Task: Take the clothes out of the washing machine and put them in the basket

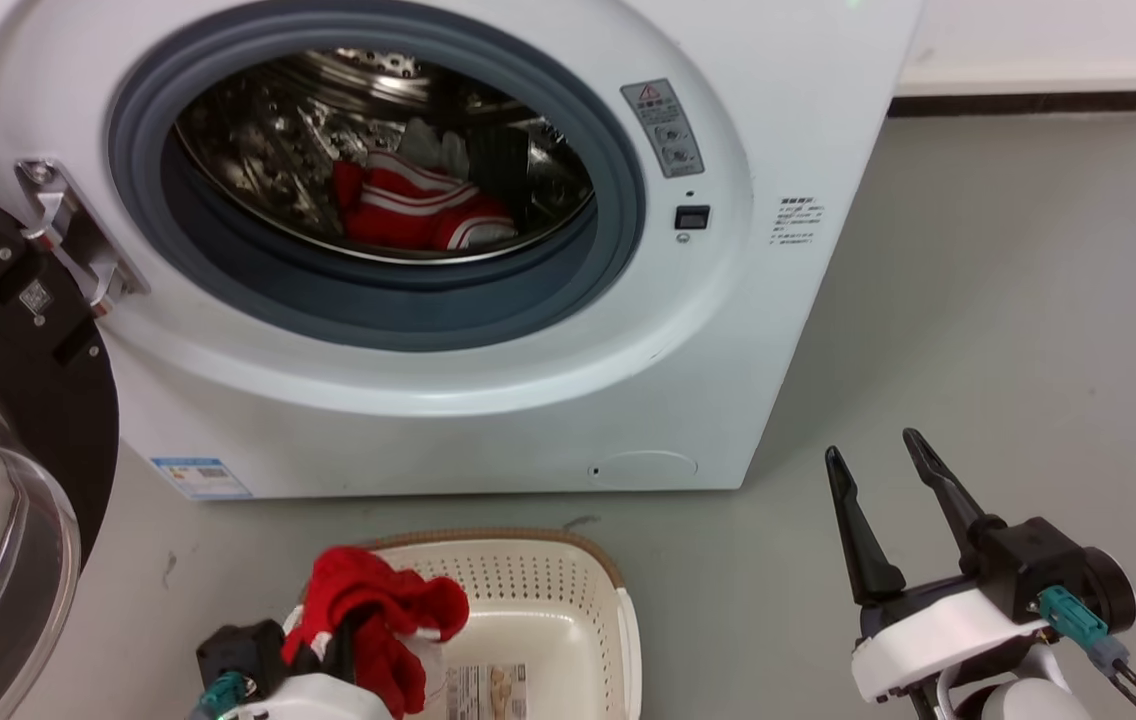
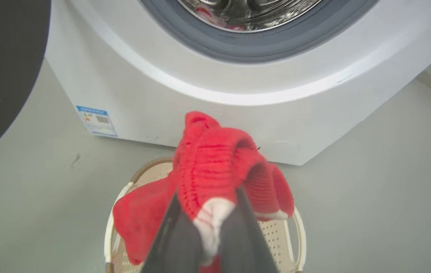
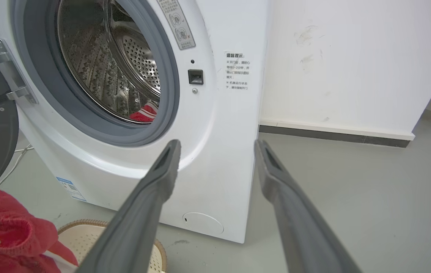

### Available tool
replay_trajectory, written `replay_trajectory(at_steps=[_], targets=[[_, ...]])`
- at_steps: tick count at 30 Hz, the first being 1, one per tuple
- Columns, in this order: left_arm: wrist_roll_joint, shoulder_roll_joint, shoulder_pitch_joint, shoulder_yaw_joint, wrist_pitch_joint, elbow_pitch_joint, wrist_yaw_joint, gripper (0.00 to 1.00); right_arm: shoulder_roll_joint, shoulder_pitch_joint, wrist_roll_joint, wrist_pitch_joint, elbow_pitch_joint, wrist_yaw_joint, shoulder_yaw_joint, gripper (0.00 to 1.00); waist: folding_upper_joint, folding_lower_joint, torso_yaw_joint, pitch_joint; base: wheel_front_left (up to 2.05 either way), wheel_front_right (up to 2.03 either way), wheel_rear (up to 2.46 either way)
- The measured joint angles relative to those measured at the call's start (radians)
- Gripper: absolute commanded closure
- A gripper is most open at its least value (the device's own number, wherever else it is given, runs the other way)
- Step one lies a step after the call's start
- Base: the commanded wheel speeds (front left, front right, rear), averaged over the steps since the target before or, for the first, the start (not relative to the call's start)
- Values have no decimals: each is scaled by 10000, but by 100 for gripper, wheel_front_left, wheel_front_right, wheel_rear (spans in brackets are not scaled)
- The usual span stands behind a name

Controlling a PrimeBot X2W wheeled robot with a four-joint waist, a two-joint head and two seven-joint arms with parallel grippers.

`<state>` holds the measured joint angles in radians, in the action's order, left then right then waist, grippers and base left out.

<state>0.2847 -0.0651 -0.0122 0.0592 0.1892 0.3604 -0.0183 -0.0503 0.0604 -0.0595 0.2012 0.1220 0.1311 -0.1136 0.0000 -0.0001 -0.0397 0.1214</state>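
Here, left jaws clamp seemingly knitted red garment (image 2: 215, 163) over perforated basket (image 1: 528, 578); right jaws apart.

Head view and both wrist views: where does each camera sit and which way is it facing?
Head view: up on the head, looking forward and down at the open washing machine and the basket; left gripper, lower left, shut on a red garment; right gripper open, lower right.
Left wrist view: along its own fingers, facing the machine's lower front over the basket.
Right wrist view: along its spread fingers, facing the machine's right front and the wall.
Shared: head and right wrist views both see clothes in the drum.
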Motion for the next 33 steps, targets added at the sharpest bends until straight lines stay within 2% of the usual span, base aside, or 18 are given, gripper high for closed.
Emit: replay_trajectory(at_steps=[8,9,17,24,33], targets=[[290,40,-1539,69,236,3480,-230,100,4,491,52,-33,-150,0,-378,0,0,1,43,1013,0,0,0],[378,44,-2400,82,316,4732,-353,100,0,758,96,-29,-174,0,-453,0,0,2,7,1487,0,0,0],[640,79,-4603,186,420,7388,-523,100,0,1602,201,8,-286,0,-867,0,0,3,-124,3018,0,0,0],[671,-94,-5837,265,332,8644,-581,100,0,2152,201,132,-316,0,-1149,0,0,3,-372,4431,0,0,0],[802,-339,-6357,268,-119,9139,-456,100,0,2671,222,311,-100,0,-1607,0,0,3,-586,5896,0,0,0]])
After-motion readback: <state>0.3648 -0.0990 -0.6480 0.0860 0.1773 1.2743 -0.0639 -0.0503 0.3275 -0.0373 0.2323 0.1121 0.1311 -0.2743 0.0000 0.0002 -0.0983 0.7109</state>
